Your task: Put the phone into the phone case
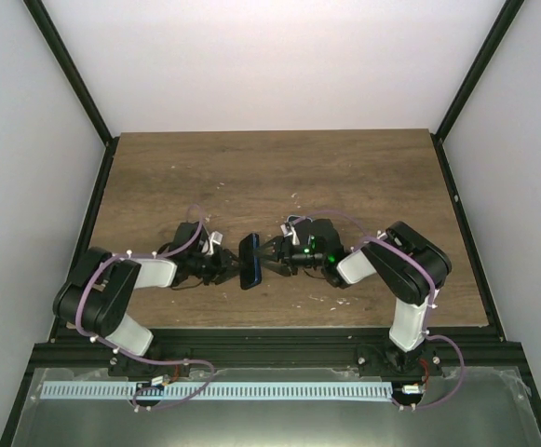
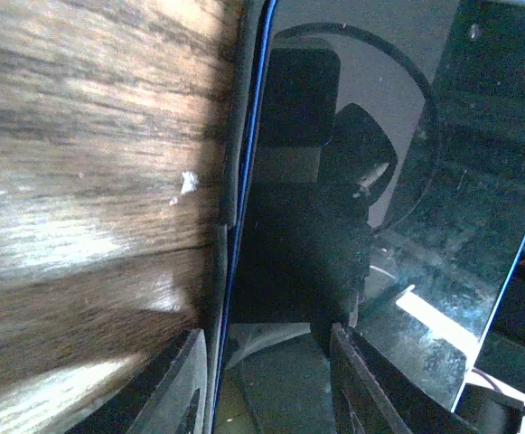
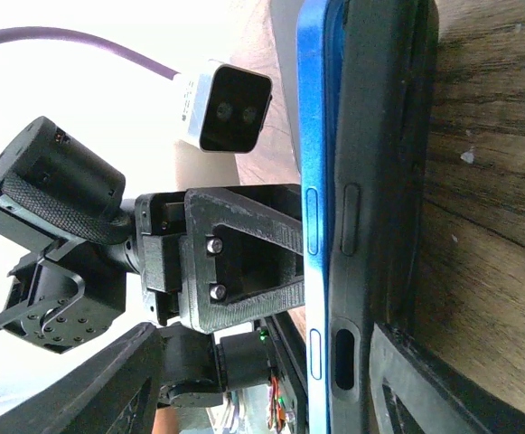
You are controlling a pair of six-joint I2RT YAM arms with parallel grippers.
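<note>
Phone (image 1: 250,262) sat at the near centre of the table (image 1: 363,177), between the two grippers. Its long axis ran near–far, so square across the line joining them. It was up on a long edge or tilted, couldn't tell which.

Screen (image 2: 316,208) faced left, toward the left gripper (image 1: 223,266). Phone case (image 3: 384,181) lay against the phone's back. In the right wrist view the blue side rail and buttons were fully exposed beside the case wall, so my read: not seated on that edge.

Both grippers were equally near, touching or just beside the stack.
- Right gripper (image 1: 269,258): spread wide, straddling phone plus case, with a clear gap on the phone side.
- Left gripper: one finger (image 3: 244,271) up against the screen, the other beside the phone's blue edge. Clamped or not, couldn't tell.

The next move looked like a squeeze through the thickness, left–right, not along the long axis.
</note>
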